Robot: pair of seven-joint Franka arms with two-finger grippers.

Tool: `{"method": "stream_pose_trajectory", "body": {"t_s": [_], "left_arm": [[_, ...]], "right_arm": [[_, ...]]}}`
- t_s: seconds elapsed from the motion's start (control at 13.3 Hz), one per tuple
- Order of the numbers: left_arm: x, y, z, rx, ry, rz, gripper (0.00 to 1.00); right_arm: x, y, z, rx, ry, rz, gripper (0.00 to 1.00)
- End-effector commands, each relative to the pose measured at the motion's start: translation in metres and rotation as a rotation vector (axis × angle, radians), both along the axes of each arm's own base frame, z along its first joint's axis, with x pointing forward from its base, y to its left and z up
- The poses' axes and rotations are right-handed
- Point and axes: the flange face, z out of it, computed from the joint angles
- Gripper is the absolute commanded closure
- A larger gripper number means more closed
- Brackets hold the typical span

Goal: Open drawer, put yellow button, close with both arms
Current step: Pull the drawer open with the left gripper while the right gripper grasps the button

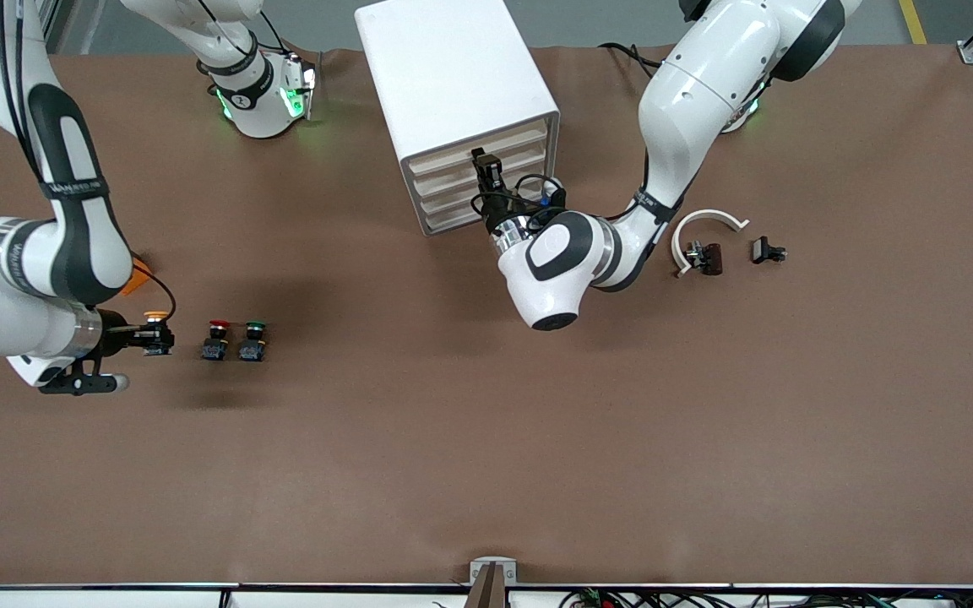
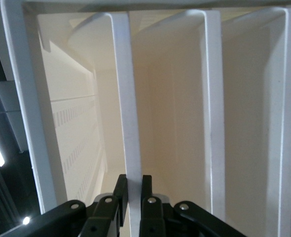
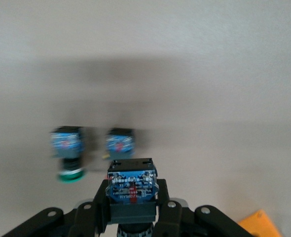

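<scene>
The white cabinet (image 1: 453,67) stands at the table's back, its drawers all pushed in. My left gripper (image 1: 486,166) is at the uppermost drawer (image 1: 520,137). In the left wrist view my left gripper (image 2: 134,190) is shut on that drawer's thin white front lip (image 2: 128,98). My right gripper (image 1: 153,340) is shut on the yellow button (image 1: 154,321), low over the table beside the red button (image 1: 217,339). In the right wrist view my right gripper (image 3: 131,202) clamps the yellow button's blue and black body (image 3: 131,185); the cap is hidden.
The green button (image 1: 253,339) stands beside the red one; both show in the right wrist view, the red (image 3: 120,143) cap hidden. An orange piece (image 1: 138,274) lies by the right arm. A white curved part (image 1: 706,221) and small dark parts (image 1: 704,257) (image 1: 767,250) lie toward the left arm's end.
</scene>
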Motion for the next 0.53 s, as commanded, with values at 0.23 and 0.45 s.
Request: {"method": "stream_pose_trajectory", "body": {"t_s": [0.23, 0.45], "left_arm": [[0.034, 0.027, -0.014, 0.045, -0.025, 0.069, 1.0], [0.056, 0.033, -0.005, 0.041, -0.081, 0.115, 1.0]], "right_arm": [[-0.007, 0.075, 0.078, 0.024, 0.068, -0.209, 1.0], [-0.021, 0.118, 0.108, -0.005, 0.094, -0.299, 1.0]]}}
